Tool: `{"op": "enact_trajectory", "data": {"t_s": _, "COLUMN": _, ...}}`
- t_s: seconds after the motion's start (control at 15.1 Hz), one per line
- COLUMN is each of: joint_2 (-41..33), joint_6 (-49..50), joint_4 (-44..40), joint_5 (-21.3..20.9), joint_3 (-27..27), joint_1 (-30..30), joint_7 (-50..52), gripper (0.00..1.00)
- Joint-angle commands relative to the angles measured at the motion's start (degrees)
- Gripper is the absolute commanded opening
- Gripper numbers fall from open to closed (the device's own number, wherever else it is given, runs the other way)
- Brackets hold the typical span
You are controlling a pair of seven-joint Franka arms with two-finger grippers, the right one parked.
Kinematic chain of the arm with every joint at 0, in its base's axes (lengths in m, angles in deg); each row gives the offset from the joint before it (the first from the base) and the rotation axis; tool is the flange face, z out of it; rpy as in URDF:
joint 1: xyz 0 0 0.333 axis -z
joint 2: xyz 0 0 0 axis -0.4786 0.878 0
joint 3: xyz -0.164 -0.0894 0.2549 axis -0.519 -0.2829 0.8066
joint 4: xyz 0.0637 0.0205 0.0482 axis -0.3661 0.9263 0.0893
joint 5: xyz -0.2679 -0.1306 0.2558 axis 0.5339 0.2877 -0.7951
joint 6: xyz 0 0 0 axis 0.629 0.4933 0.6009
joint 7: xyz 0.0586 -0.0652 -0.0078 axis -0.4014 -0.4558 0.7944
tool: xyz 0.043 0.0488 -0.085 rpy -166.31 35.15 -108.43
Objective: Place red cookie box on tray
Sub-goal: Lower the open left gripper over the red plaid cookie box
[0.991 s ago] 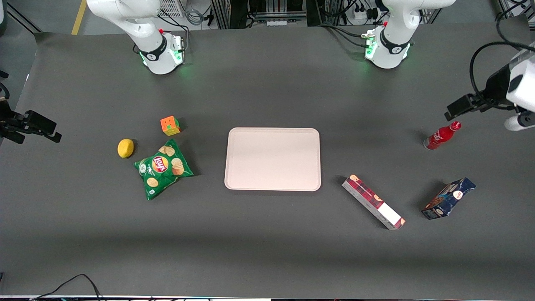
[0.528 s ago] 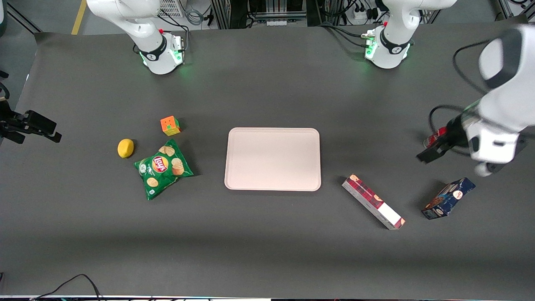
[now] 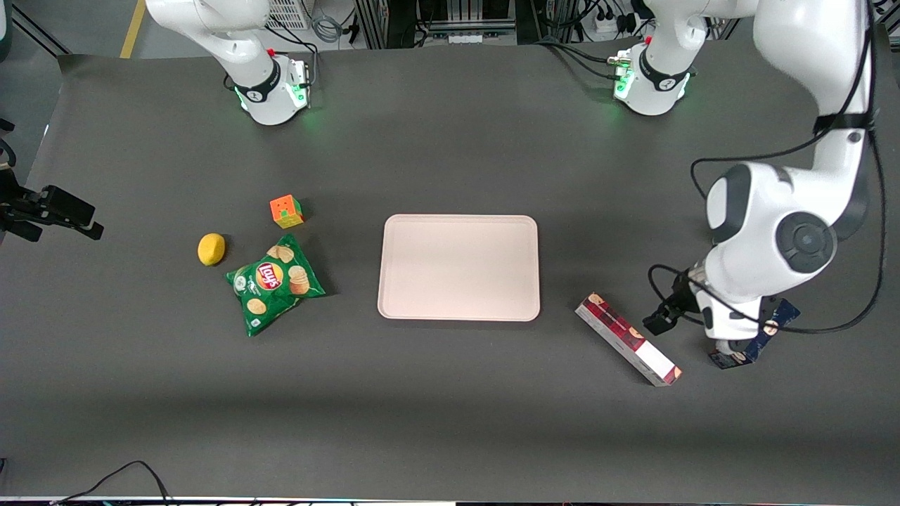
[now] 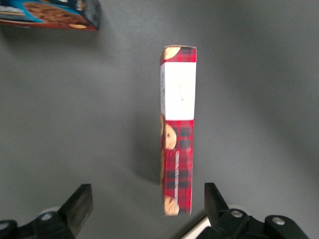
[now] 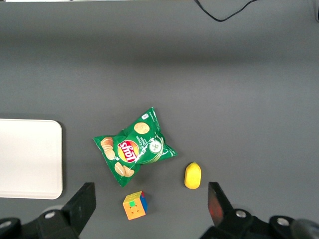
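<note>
Risk, as we judge it: our end effector, wide open and empty above the red cookie box, may skid it sideways by descending off-centre.

Left arm: glossy white rounded shell links, dark grey round joint caps, black band at one link. Loose black cables loop along it. Base white with black ring, green light. Gripper: open jaws with black angular fingers, silver screws.
</note>
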Motion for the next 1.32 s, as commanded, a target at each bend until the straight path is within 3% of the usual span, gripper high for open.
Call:
{"op": "enact_trajectory", "data": {"t_s": 0.0, "joint_2": 4.95, "joint_6": -4.76, "joint_4": -1.55, "joint_5": -1.18, "joint_3": 0.65, "joint_1": 1.35, "joint_7": 1.4, "gripper": 1.0}}
{"op": "enact_trajectory", "data": {"t_s": 0.66, "joint_2": 13.83, "joint_6": -15.75, "joint_4": -1.64, "joint_5": -1.19, "joint_3": 0.74, "joint_1": 2.06, "joint_7": 3.86, "gripper": 1.0}}
{"op": "enact_trajectory", "data": {"t_s": 0.86, "joint_2": 16.21, "joint_6": -18.92, "joint_4": -1.73, "joint_5": -1.19, "joint_3": 0.74, "joint_1": 2.14, "joint_7": 3.95, "gripper": 0.95}}
{"op": "enact_trajectory", "data": {"t_s": 0.99, "joint_2": 16.57, "joint_6": -19.45, "joint_4": -1.73, "joint_5": -1.45, "joint_3": 0.83, "joint_1": 2.14, "joint_7": 3.78, "gripper": 0.77}}
{"op": "enact_trajectory", "data": {"t_s": 1.12, "joint_2": 16.3, "joint_6": -19.37, "joint_4": -1.99, "joint_5": -1.36, "joint_3": 1.01, "joint_1": 2.14, "joint_7": 3.34, "gripper": 0.46}}
{"op": "enact_trajectory", "data": {"t_s": 1.25, "joint_2": 16.3, "joint_6": -18.14, "joint_4": -3.13, "joint_5": -1.45, "joint_3": 1.18, "joint_1": 2.14, "joint_7": 3.16, "gripper": 0.27}}
